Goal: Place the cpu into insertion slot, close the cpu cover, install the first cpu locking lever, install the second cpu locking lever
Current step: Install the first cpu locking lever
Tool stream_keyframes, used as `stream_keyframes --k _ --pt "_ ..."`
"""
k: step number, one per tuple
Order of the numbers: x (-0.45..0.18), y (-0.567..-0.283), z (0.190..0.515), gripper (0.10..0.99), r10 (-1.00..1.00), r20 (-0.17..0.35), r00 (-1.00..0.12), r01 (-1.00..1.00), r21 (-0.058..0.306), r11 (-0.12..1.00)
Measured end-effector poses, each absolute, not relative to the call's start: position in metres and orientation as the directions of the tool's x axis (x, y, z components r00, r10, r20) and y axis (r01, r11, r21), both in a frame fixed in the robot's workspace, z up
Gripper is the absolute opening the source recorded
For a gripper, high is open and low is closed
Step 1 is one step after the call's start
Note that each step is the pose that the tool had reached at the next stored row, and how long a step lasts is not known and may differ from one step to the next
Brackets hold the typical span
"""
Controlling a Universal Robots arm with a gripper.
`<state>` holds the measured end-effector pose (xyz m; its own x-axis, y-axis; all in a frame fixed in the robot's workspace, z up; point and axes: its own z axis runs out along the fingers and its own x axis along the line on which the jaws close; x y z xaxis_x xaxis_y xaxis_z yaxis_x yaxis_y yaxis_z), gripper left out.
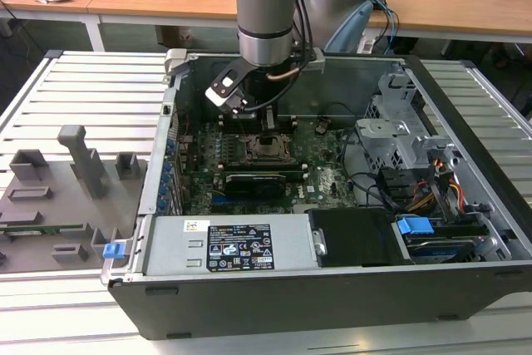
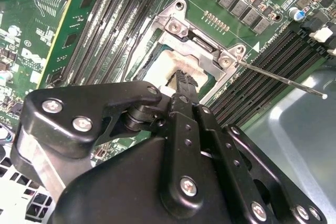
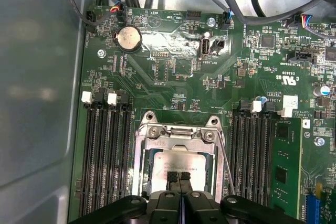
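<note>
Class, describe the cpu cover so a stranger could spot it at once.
Inside the open computer case, find the green motherboard and its two banks of black memory slots. Between them lies the cpu cover, a silver square frame. Unlike its neighbours, it has a window that shows the cpu.

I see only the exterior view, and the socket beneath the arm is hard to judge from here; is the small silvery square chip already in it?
Observer: Yes. In the first wrist view the cpu, a small flat silvery square chip, shows through the window of the thin silver metal cpu cover, which lies down around it.
Operator: Thank you; where is the gripper?
Observer: The black gripper is shut, its tip apparently resting on the cpu's face.
Operator: And the locking levers?
Observer: In the second wrist view one thin silver lever rod juts out over the black memory slots.
</note>
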<state>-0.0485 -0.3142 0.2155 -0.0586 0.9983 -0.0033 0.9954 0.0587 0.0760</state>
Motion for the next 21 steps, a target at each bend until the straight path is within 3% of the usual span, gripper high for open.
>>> stream_keyframes --k 21 --pt "-0.048 -0.314 0.228 0.106 0.998 -0.003 -0.059 0.995 0.076 0.059"
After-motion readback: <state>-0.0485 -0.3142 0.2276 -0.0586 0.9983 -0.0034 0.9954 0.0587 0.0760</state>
